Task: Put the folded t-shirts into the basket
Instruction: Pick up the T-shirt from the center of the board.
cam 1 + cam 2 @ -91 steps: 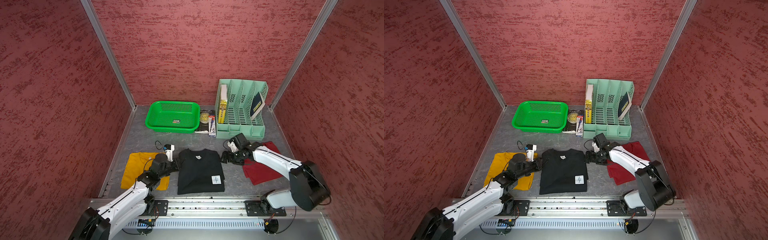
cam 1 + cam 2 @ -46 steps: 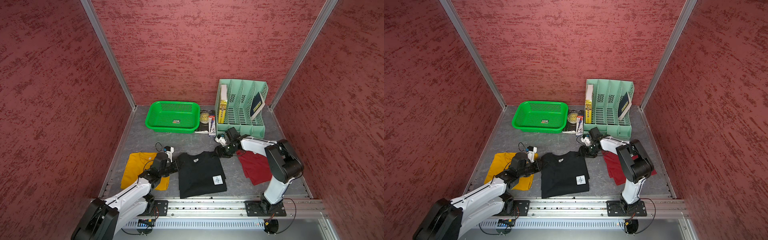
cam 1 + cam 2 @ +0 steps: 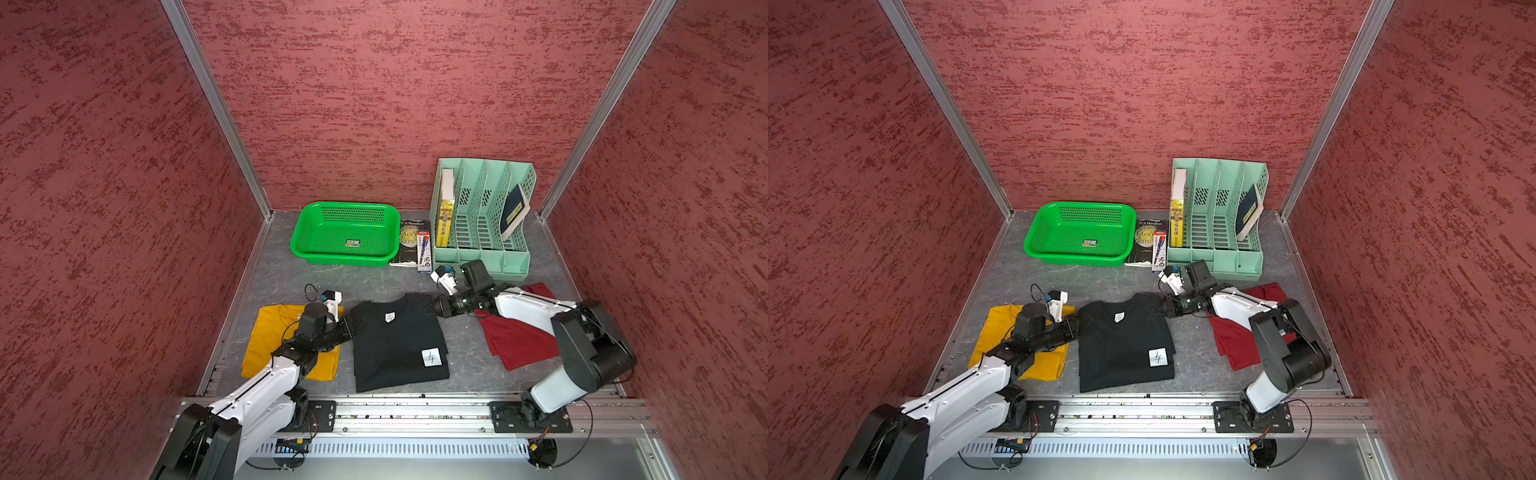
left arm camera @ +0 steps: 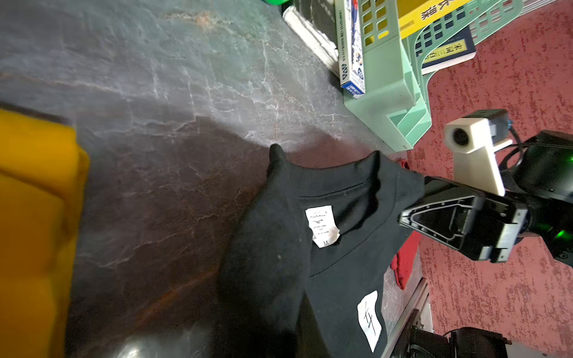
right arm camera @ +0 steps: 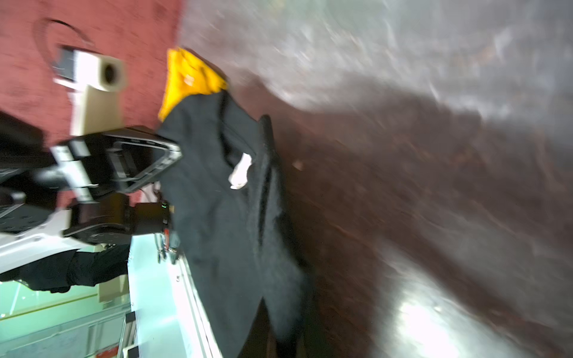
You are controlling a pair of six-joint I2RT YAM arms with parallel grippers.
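Three folded t-shirts lie in a row on the grey surface (image 3: pixel 374 282) at the near side, all outside the basket (image 3: pixel 353 214), which stands at the far side, well apart from them. The black t-shirt (image 3: pixel 395 345) lies in the middle, collar towards the basket, with its white square patch at the near right corner. The yellow t-shirt (image 3: pixel 264 345) lies to its left and the dark red t-shirt (image 3: pixel 519 349) to its right. The left claw (image 3: pixel 348 327) is closed on the far left corner of the black t-shirt, with the left arm reaching over the yellow t-shirt. The right wrist view shows this claw (image 5: pixel 175 155) pinched on the cloth edge. The right claw (image 3: pixel 432 309) is closed on the far right corner of the same garment, with the right arm reaching over the dark red t-shirt. The left wrist view confirms the right claw (image 4: pixel 412 201) clamped on the shoulder fold. In that view the collar edge stands raised at both corners, while the patch end rests on the surface. A mint-green file organiser (image 3: pixel 482 245) stands to the right of the basket. A book (image 3: pixel 408 241) and a pen packet (image 3: pixel 424 249) lie flat between the two.
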